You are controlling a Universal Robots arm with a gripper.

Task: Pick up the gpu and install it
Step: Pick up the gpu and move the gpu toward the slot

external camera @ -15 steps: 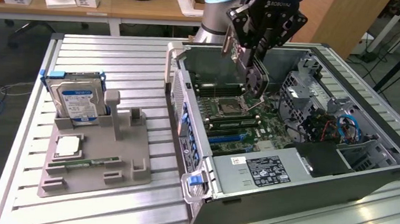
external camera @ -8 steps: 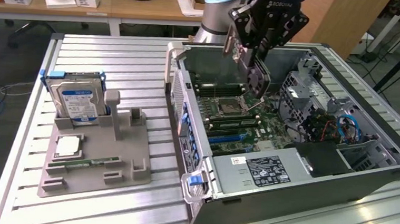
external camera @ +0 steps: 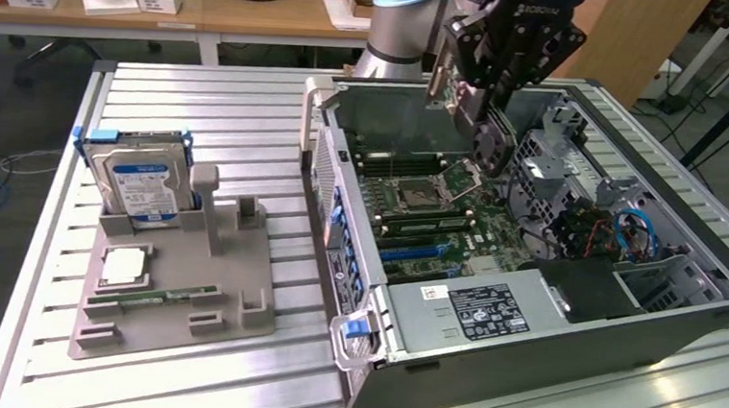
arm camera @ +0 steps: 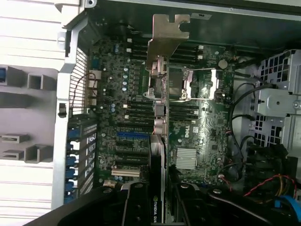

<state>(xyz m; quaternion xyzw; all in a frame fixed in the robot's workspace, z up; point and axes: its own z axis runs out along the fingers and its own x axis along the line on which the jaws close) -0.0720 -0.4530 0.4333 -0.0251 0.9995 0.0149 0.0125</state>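
Exterior view: arm (external camera: pixel 400 24) is hanging down over the open computer case (external camera: pixel 559 362), gripper (arm camera: pixel 162 205) clamping the gpu (arm camera: pixel 159 108) edgewise above the motherboard (arm camera: pixel 122 94).

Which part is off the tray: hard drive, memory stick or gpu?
The gpu, gripped over the open case; hard drive and memory stick sit on the tray.

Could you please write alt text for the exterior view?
The tool holds the gpu over the motherboard of an open computer case. At the exterior view's left, a hard drive stands in a grey tray.
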